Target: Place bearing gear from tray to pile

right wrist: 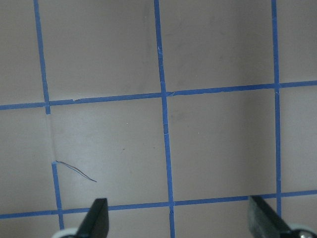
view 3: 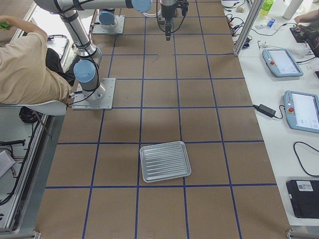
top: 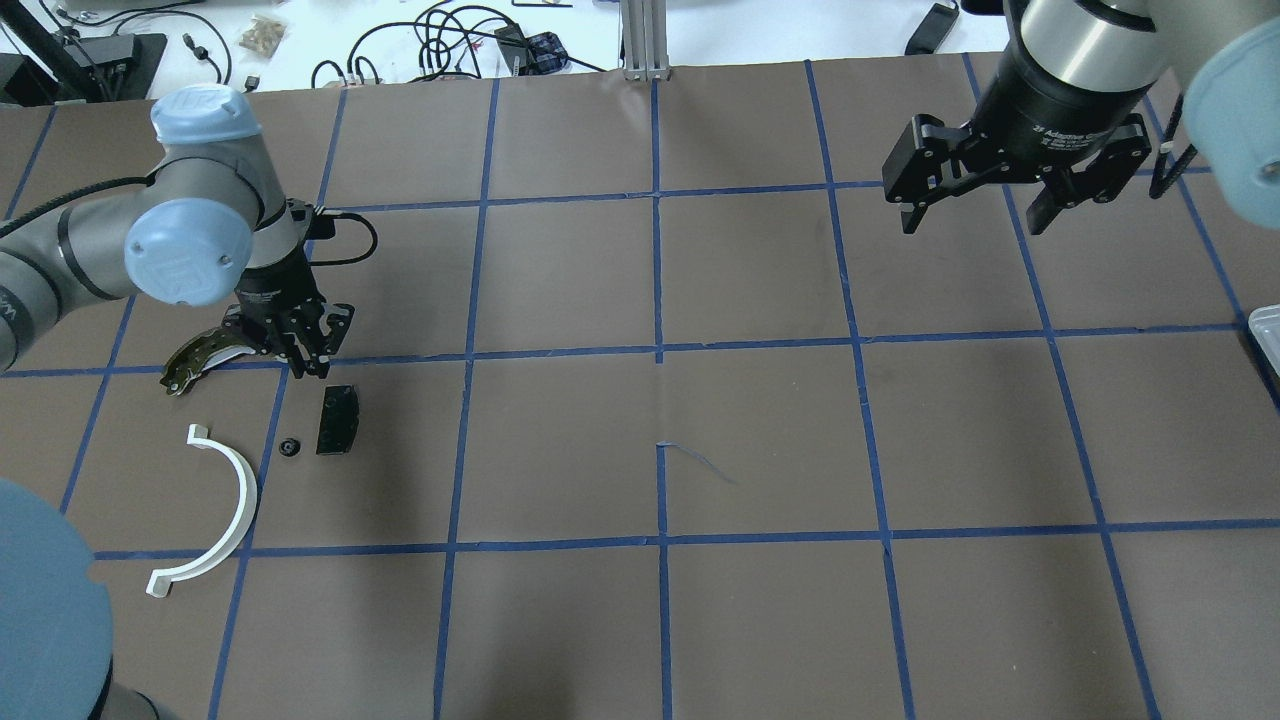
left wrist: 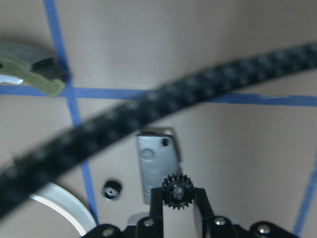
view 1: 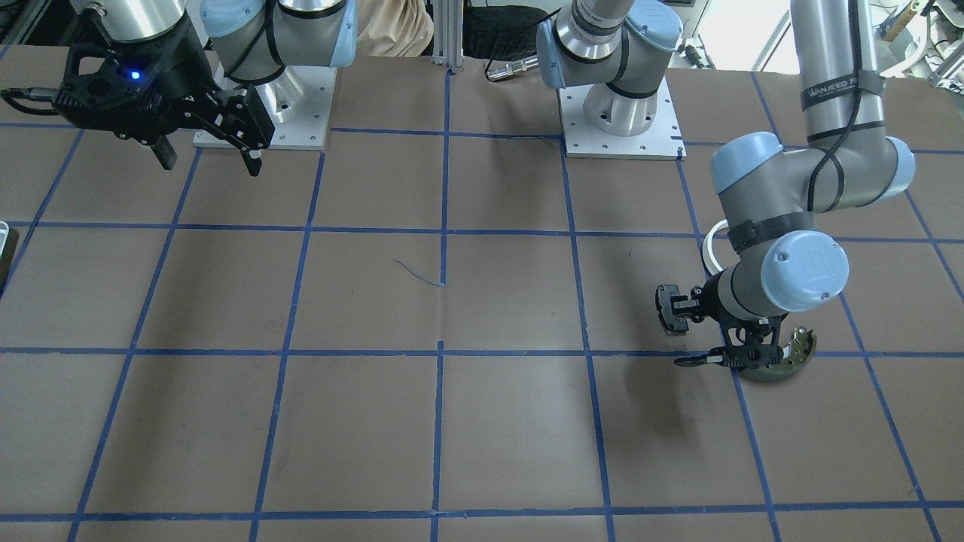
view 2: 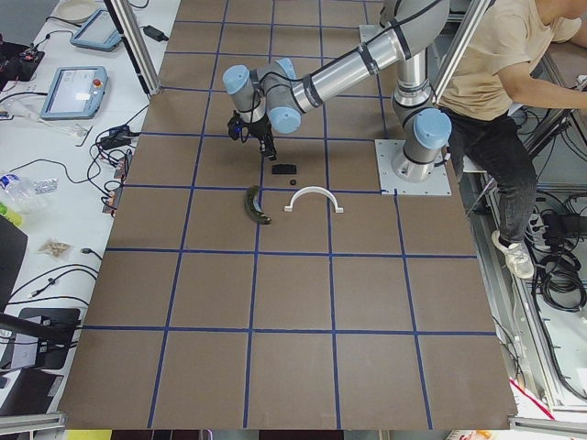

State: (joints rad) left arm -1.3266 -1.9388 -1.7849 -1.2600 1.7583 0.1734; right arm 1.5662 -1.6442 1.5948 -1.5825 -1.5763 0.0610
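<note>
My left gripper [left wrist: 178, 197] is shut on the bearing gear [left wrist: 178, 189], a small black toothed wheel pinched between its fingertips. It hangs over the pile, just above the near end of the black rectangular pad [left wrist: 157, 163]. From overhead, the left gripper [top: 308, 367] stands between the olive brake shoe [top: 195, 364] and the pad [top: 338, 420]. A tiny black gear [top: 290, 447] and a white half-ring [top: 228, 500] lie close by. The silver ribbed tray [view 3: 165, 161] sits far off on the table's right side. My right gripper [top: 973, 218] hovers open with nothing in it.
A blurred black cable [left wrist: 148, 114] crosses the left wrist view. A seated person [view 2: 500, 82] is behind the robot bases. Blue tape lines grid the brown table [top: 760, 440]. Tablets and cables lie on side benches.
</note>
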